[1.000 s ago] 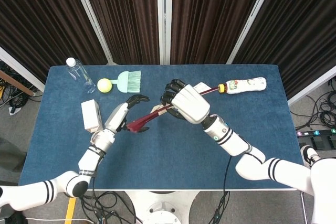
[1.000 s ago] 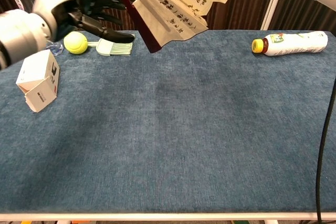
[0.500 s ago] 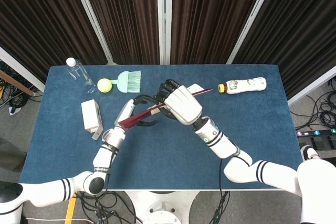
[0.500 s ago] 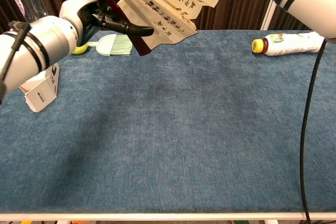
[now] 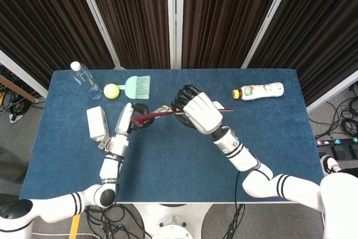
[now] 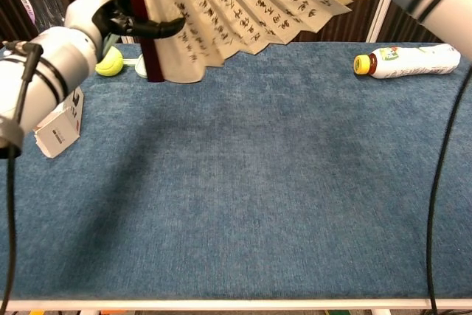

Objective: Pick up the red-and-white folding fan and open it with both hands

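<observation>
The folding fan [image 6: 236, 12] is held above the table, its cream paper with black calligraphy spread wide in the chest view. In the head view the fan [image 5: 162, 113] shows edge-on as a thin dark red line. My left hand [image 5: 127, 120] grips the dark red outer rib [image 6: 151, 42], which stands nearly upright at the fan's left end. That left hand [image 6: 110, 9] has dark fingers wrapped around the rib. My right hand [image 5: 198, 109] holds the fan's other end, and the top edge of the chest view cuts it off.
A water bottle [image 5: 83, 75], a yellow-green ball [image 5: 111, 90] and a green brush [image 5: 139, 85] sit at the back left of the blue table [image 5: 184, 166]. A white box [image 5: 96, 123] lies at the left. A drink bottle [image 5: 258, 90] lies on its side at the back right.
The fan has spread much wider. My left hand swung its red rib from a slant to nearly upright, while my right hand held the other end in place.
</observation>
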